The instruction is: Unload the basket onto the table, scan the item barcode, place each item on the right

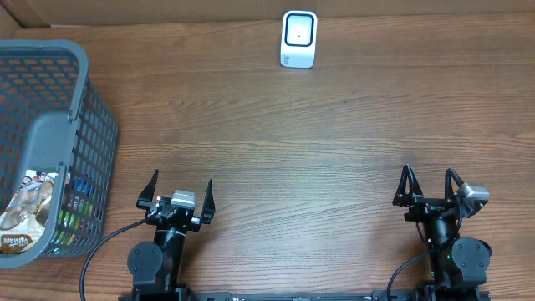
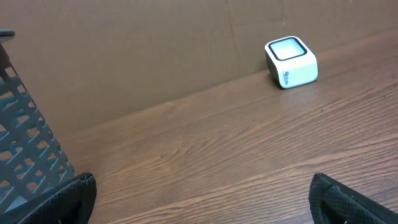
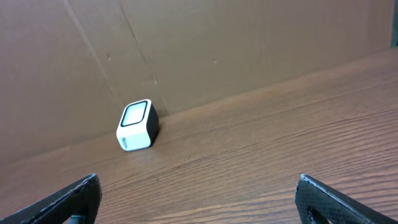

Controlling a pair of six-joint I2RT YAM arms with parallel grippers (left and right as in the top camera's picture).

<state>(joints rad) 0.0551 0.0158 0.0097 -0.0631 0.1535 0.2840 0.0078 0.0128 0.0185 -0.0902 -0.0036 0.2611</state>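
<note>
A snack packet point(image 1: 25, 209) lies in a grey basket point(image 1: 79, 67), just left of our left pincer point(image 1: 181, 182). A white scanner point(image 1: 298, 38) stands well ahead of it, between it and our right pincer point(image 1: 428, 173). Both pincers are spread wide and hold nothing, over a wooden table point(image 1: 334, 125).

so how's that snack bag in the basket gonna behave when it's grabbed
The snack bag looks crinkled and puffy, so it is probably light and floppy, likely deforming under a grip. Its printed film seems glossy, so it may be slippery.
</note>
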